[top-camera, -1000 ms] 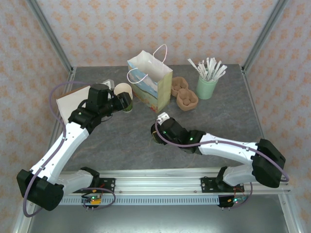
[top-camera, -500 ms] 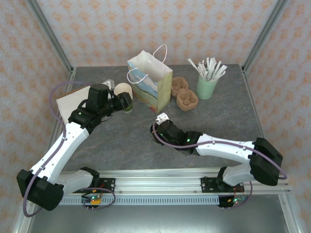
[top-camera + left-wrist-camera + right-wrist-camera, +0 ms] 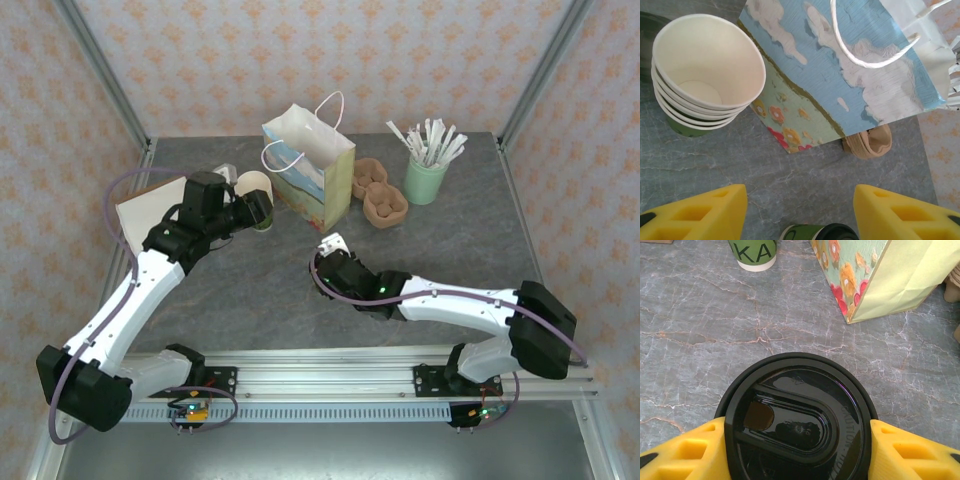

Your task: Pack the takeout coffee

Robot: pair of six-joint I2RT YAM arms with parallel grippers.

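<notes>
Right end effector (image 3: pixel 799 442) clamps the takeout coffee (image 3: pixel 797 407) at its lid (image 3: pixel 790 377), middle of the bench (image 3: pixel 700 315), near of the paper bag (image 3: pixel 875 275); squeezing could pop the lid, or the cup clip the bag. Left end effector (image 3: pixel 800 210) hangs open

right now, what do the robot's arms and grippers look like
The left arm and right arm have white shells, black joints and black bases, with a lilac cable running along each. The left gripper and right gripper each have two blocky yellow fingers with hollow cut-outs.
</notes>
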